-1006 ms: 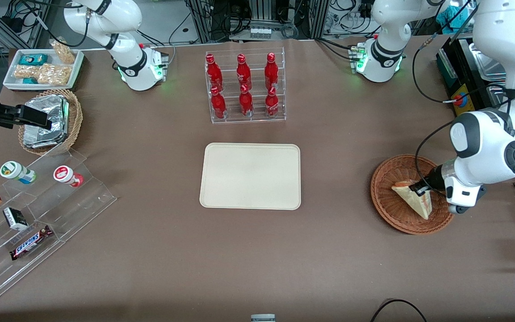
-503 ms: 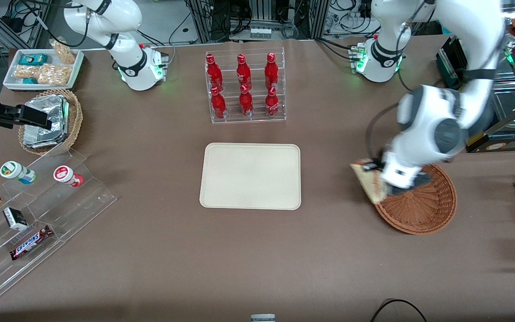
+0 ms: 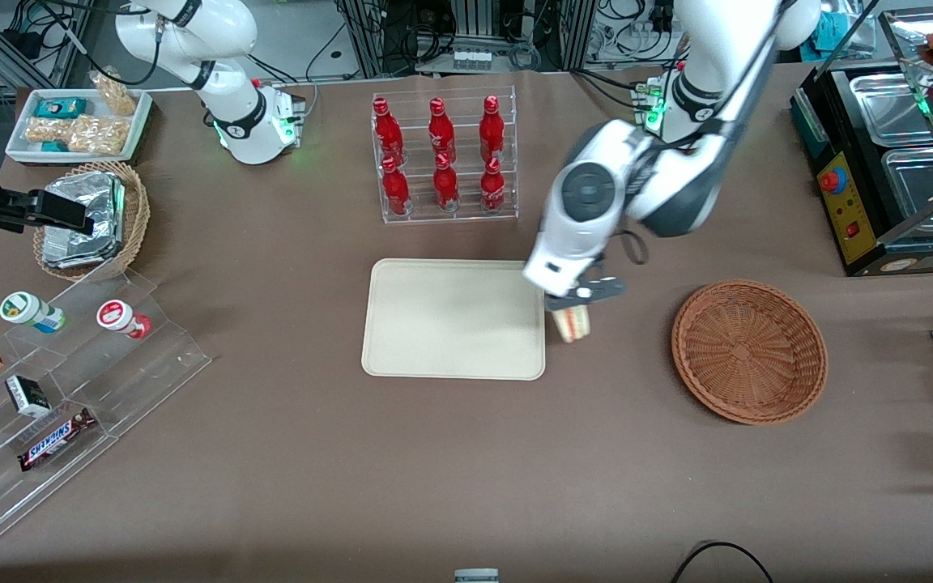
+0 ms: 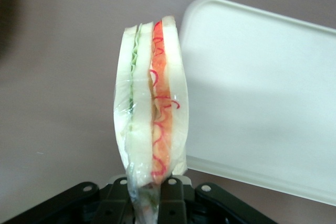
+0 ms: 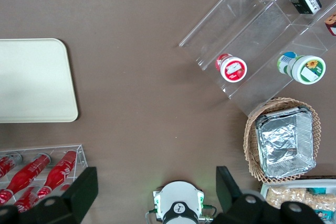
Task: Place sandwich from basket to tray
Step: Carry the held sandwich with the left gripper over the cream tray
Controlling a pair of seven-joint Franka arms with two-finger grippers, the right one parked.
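My left gripper [image 3: 570, 306] hangs in the air just off the cream tray's [image 3: 434, 320] edge on the basket's side, shut on the sandwich [image 3: 572, 323]. In the left wrist view the sandwich [image 4: 152, 103] stands on end between the black fingers [image 4: 173, 200], a wrapped wedge of pale bread with green and orange-red layers, and the gripper [image 4: 146, 203] pinches its wrapped end. The tray [image 4: 262, 93] lies beside the sandwich there, with nothing on it. The reddish-brown wicker basket [image 3: 748, 350] sits toward the working arm's end of the table with nothing in it.
A clear rack of red bottles [image 3: 442, 158] stands farther from the front camera than the tray. Toward the parked arm's end are a tan basket with foil packs [image 3: 90, 219], a white snack tray [image 3: 78, 123] and clear stepped shelves [image 3: 70, 380] holding small goods. Metal pans [image 3: 912, 162] stand near the working arm.
The gripper lifted the sandwich out of the basket and carried it sideways across the table to the tray's edge. The basket now holds nothing.
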